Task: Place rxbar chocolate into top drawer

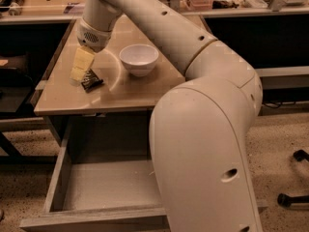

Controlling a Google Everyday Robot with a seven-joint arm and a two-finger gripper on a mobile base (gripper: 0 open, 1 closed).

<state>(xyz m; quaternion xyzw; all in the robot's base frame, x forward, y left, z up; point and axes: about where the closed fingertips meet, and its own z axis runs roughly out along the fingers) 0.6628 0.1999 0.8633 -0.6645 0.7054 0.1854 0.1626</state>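
Note:
The rxbar chocolate (91,79), a small black-wrapped bar, lies tilted on the left part of the tabletop (120,98). My gripper (79,75) reaches down from the arm's wrist (94,33), and its yellowish fingers (81,62) are open above the bar's left end. The bar sticks out to the right of the fingertips. The top drawer (96,185) is pulled open below the table's front edge, and what shows of its grey bottom is bare. My arm's large white body hides the drawer's right part.
A white bowl (139,58) stands on the tabletop right of the gripper. The arm's bulky elbow (207,144) fills the right foreground. Benches with clutter run along the back. Speckled floor lies on both sides.

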